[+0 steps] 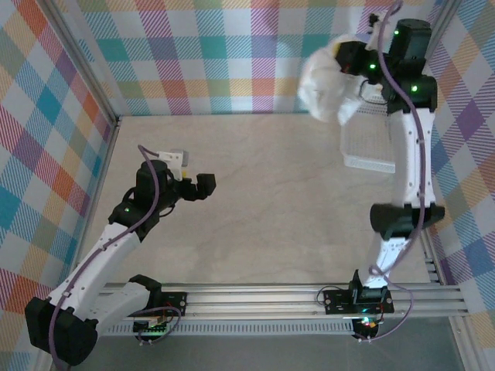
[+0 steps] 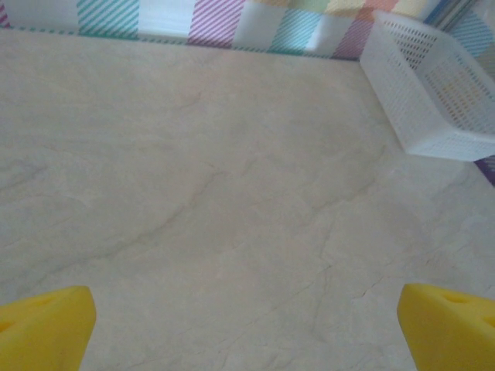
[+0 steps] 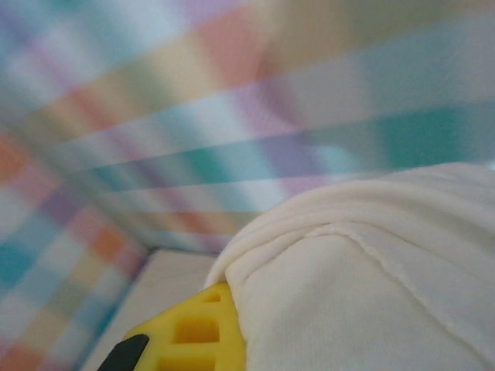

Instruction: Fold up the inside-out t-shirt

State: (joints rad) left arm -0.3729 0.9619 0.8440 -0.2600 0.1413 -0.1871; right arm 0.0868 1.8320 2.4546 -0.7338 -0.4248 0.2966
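Cream cloth of the inside-out t-shirt (image 3: pixel 371 294) drapes over your right gripper (image 1: pixel 346 63), which is clamped on it, bunched high above the mesh basket (image 1: pixel 370 147). It looks soft, light and floppy, so take it by a hem or the shoulders. Your left gripper (image 1: pixel 203 185) hangs wide open.

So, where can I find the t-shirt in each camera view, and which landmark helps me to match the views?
Top external: the t-shirt is bunched at upper right, at the right arm's tip, beyond the white mesh basket.
Left wrist: the tabletop, with that basket at upper right.
Right wrist: the t-shirt covers the lower right, beside a yellow finger.
Shared landmark: the plaid wall.
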